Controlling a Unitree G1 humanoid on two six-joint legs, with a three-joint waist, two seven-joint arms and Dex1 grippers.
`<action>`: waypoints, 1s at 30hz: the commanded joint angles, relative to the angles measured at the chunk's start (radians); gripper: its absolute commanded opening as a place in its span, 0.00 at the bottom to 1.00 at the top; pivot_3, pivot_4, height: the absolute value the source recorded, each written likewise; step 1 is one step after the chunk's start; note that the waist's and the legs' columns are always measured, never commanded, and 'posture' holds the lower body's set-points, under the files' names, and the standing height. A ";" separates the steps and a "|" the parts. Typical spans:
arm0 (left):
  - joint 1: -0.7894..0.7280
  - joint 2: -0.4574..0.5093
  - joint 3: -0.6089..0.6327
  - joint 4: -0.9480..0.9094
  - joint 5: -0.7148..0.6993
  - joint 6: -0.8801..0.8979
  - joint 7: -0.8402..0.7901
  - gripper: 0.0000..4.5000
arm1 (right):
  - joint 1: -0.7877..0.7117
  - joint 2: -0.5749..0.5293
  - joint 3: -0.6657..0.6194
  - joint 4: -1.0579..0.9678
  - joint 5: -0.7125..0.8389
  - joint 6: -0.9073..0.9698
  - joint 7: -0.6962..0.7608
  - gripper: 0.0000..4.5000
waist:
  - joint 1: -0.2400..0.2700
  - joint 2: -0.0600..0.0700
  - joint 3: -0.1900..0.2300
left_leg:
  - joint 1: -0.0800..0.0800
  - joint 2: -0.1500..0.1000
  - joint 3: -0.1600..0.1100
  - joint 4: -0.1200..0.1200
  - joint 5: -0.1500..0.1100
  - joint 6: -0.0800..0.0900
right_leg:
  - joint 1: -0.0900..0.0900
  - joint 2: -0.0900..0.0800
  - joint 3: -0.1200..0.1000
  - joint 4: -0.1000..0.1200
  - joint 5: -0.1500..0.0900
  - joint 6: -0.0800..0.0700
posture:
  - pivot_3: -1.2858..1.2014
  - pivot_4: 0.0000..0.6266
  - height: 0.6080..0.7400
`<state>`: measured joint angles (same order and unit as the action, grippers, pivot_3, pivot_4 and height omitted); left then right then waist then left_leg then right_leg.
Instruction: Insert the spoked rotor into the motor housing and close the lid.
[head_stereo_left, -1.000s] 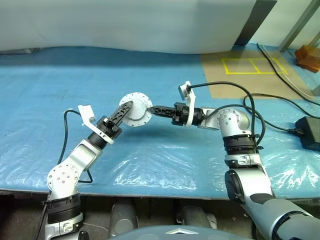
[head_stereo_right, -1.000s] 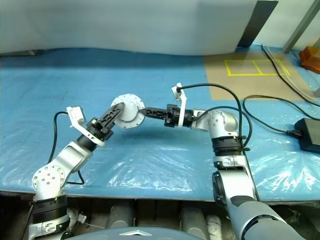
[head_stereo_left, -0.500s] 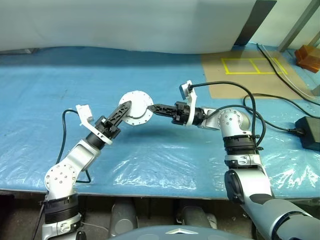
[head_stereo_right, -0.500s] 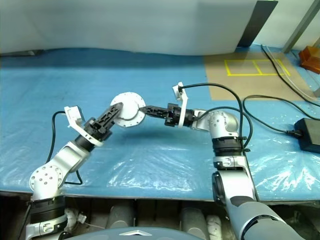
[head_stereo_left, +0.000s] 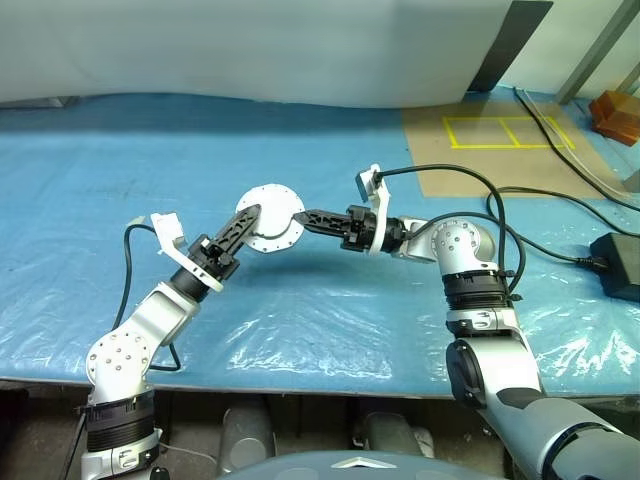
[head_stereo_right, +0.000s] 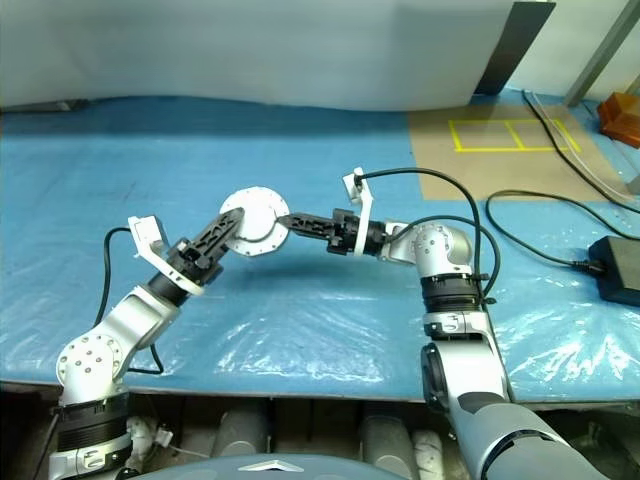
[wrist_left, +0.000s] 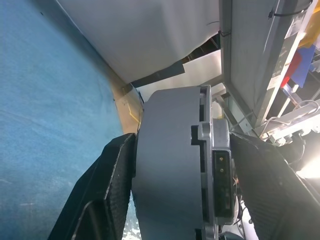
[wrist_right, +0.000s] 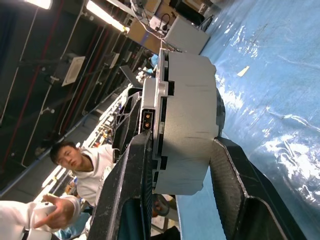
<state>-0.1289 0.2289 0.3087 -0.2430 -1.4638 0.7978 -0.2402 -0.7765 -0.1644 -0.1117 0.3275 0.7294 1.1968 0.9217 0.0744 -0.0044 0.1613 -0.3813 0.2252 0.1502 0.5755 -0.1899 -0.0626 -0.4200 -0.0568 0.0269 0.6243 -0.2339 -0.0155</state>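
The motor housing, a round pale silver-white cup with small tabs around its rim, hangs in the air above the blue table. My left gripper reaches it from the left and is part open around it, one black finger lying across its flat face. From the right, my right gripper clamps the housing's edge between its fingers. Edge-on, the housing shows a flanged flat part at one end; I cannot tell whether that is the lid. The spoked rotor is hidden.
The table is covered in blue crinkled plastic sheet. At the back right lies a brown board with yellow tape squares. Black cables run to a black power box at the right edge. A person stands off to the side.
The left forearm has shifted slightly down and to the left. The housing stays aloft in the same spot between both grippers.
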 joint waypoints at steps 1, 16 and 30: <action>-0.023 0.013 -0.104 -0.099 -0.156 0.108 -0.008 0.59 | -0.059 0.055 0.031 0.005 -0.015 -0.047 -0.046 0.28 | 0.000 0.000 0.000 | 0.000 0.000 0.000 0.000 0.000 0.000 | 0.000 0.000 0.000 0.000 0.000 0.000 | 0.52 0.24 1.00; 0.013 0.059 -0.139 -0.060 -0.232 0.114 0.035 0.59 | -0.057 0.094 0.059 0.011 -0.053 -0.092 -0.052 0.28 | 0.003 0.000 0.000 | 0.000 0.000 0.000 0.000 0.000 0.000 | 0.000 0.000 0.000 0.000 0.000 0.000 | 0.52 0.24 1.00; 0.007 0.052 -0.144 -0.073 -0.213 0.097 0.054 0.59 | -0.053 0.120 0.046 0.024 -0.051 -0.134 -0.062 0.50 | 0.003 0.000 0.000 | 0.000 0.000 0.000 0.000 0.000 0.000 | 0.000 0.000 0.000 0.000 0.000 0.000 | 0.52 0.24 1.00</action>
<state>-0.0816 0.2997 0.2852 -0.2114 -1.6432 0.8223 -0.1582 -0.8029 -0.1043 -0.1193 0.3740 0.6676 1.0648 0.8632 0.0775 -0.0046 0.1612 -0.3817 0.2250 0.1498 0.5759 -0.1899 -0.0626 -0.4197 -0.0573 0.0264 0.6241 -0.2337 -0.0152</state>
